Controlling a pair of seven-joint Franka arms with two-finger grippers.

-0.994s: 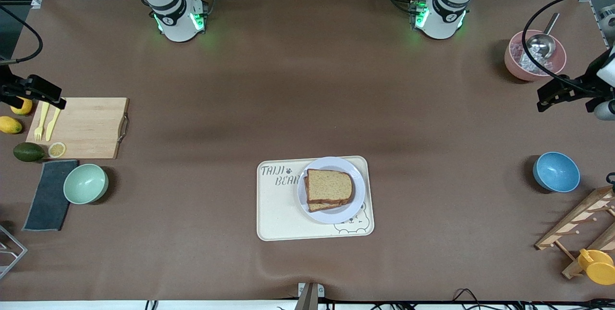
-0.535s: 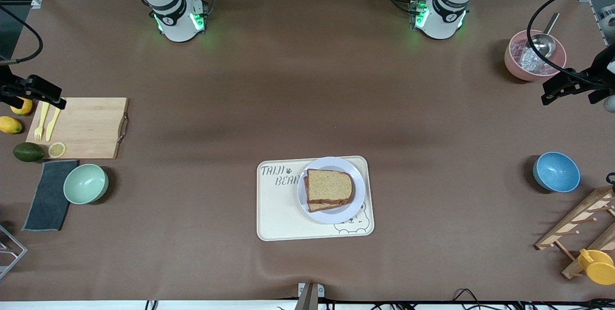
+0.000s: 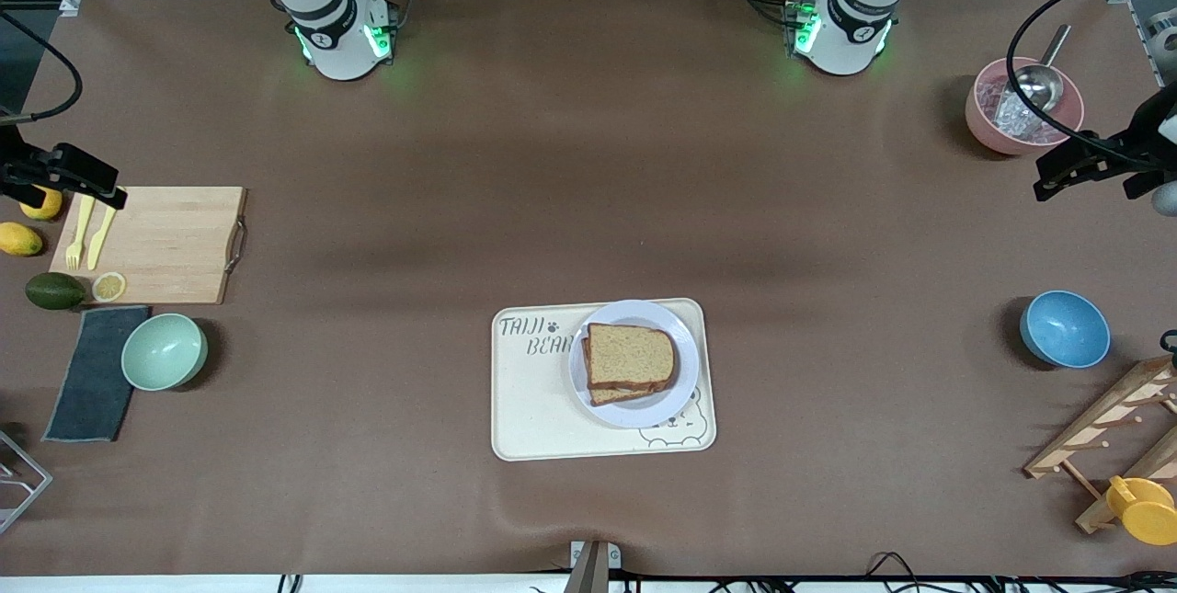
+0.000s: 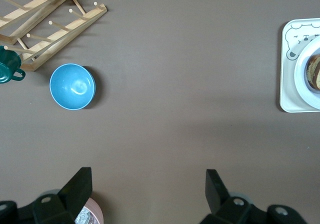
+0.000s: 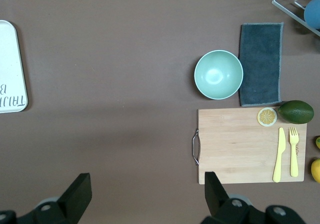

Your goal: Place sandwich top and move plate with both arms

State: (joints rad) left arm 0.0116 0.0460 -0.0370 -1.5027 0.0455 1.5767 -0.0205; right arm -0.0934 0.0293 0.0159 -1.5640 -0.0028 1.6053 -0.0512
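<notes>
The sandwich top, a plain brown slice, lies on another slice on the round pale plate. The plate sits on the cream bear tray in the middle of the table, nearer the front camera. My left gripper hangs open and empty over the table beside the pink bowl, at the left arm's end; its wrist view shows bare mat between the fingers. My right gripper hangs open and empty over the cutting board's edge at the right arm's end, and shows in its wrist view too.
A pink bowl with a metal scoop, a blue bowl and a wooden rack stand at the left arm's end. A cutting board with a yellow knife and fork, a green bowl, a dark cloth and fruit lie at the right arm's end.
My left gripper has drawn back a little toward the pink bowl and the table's edge. The right gripper, the plate and the sandwich have not moved.
</notes>
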